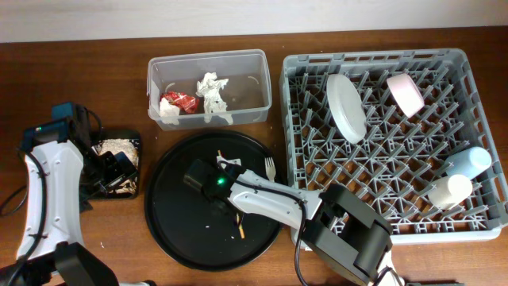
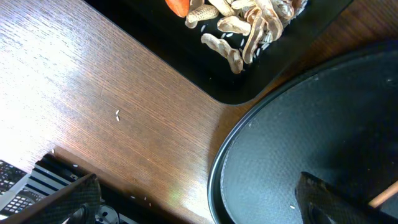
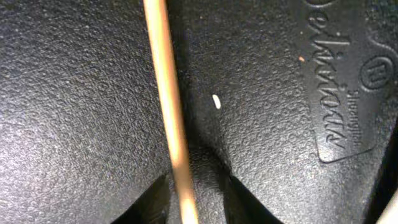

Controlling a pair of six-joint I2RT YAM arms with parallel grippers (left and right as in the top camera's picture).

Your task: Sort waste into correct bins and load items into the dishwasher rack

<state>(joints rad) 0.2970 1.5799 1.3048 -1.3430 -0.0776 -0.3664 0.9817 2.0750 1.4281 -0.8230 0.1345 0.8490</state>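
Right jaws: open, low over the round black tray [image 1: 171, 222]. They straddle the chopstick [image 3: 171, 118], which is not clamped yet. It sits closer to one finger, with a gap at the other.

Left jaws: spread wide and empty, hanging over the table. The shallow black tray [image 2: 205, 81] lies just ahead of them.

Done, as far as visible:
- Tissues [image 1: 213, 95] and red wrapper [image 1: 181, 102] are in the clear tub [image 1: 266, 79], well away from the right jaws.
- Food scraps [image 2: 249, 31] and carrot [image 2: 179, 5] are in the shallow tray.
- Plate [image 1: 347, 107], bowl [image 1: 405, 93], blue cup [image 1: 470, 163] and white cup [image 1: 448, 191] are in the rack [image 1: 484, 230].

Left, I'd judge, are the chopstick and the fork [image 1: 270, 168], which lies just beside the right jaws on their rack side. The task looks mostly done.

Chopstick: it lies flat on the round tray. Its long axis runs straight out ahead of the jaws, across their closing line and slightly slanted. From overhead it points from the tray's far side to its near edge. I can't tell which end is the tip.
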